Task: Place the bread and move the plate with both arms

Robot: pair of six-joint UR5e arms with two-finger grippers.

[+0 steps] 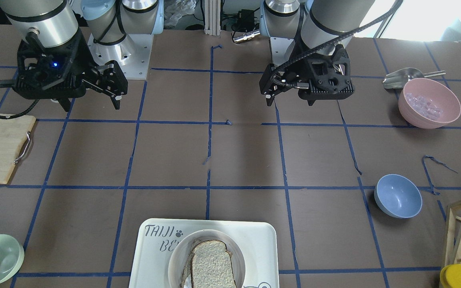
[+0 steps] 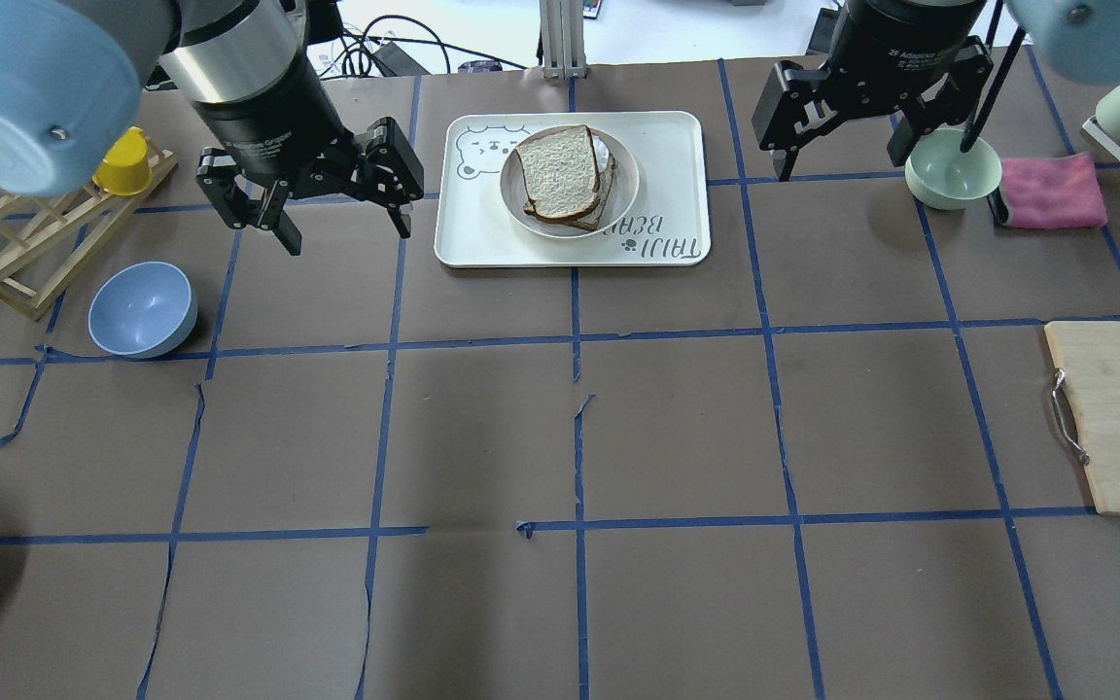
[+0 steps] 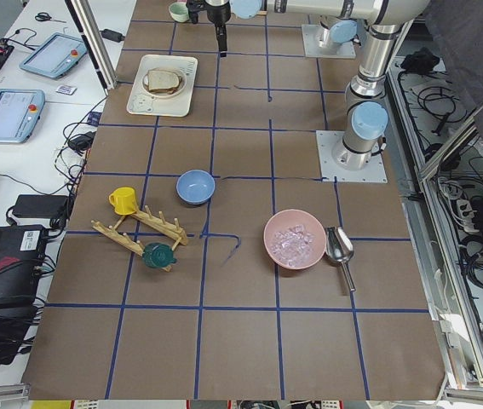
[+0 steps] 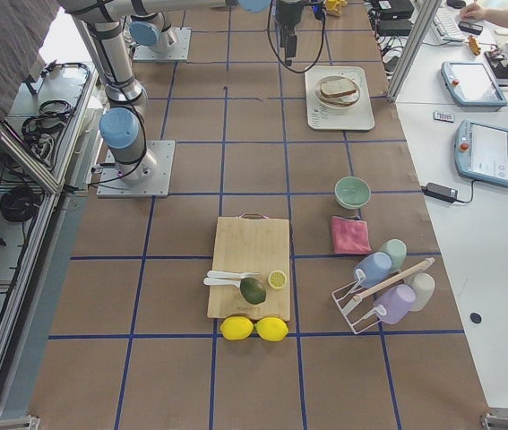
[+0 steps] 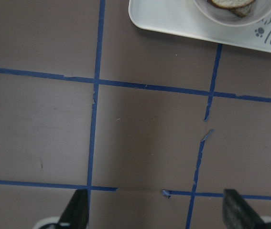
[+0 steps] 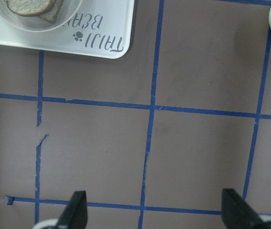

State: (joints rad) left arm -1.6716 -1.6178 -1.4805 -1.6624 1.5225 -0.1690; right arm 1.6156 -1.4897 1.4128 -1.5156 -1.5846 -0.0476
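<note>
The bread [image 2: 560, 170] is a speckled slice with a brown crust. It lies on top of a second slice in the round cream plate [image 2: 625, 192], which sits on the white "TAIJI BEAR" tray [image 2: 677, 146] at the far middle of the table. It also shows in the front view [image 1: 210, 262]. My left gripper [image 2: 346, 233] is open and empty, raised above the table left of the tray. My right gripper [image 2: 837, 167] is open and empty, right of the tray. The wrist views show both pairs of fingers [image 5: 75, 210] [image 6: 235, 210] spread over bare table, with the plate [image 5: 207, 8] [image 6: 66, 19] at the top edge.
A pale green bowl [image 2: 949, 175] and a pink cloth [image 2: 1051, 190] lie close to the right gripper. A blue bowl [image 2: 142, 309], a wooden rack [image 2: 16, 243] and a yellow cup [image 2: 122, 160] are on the left. A cutting board [image 2: 1119, 418] lies at the right edge.
</note>
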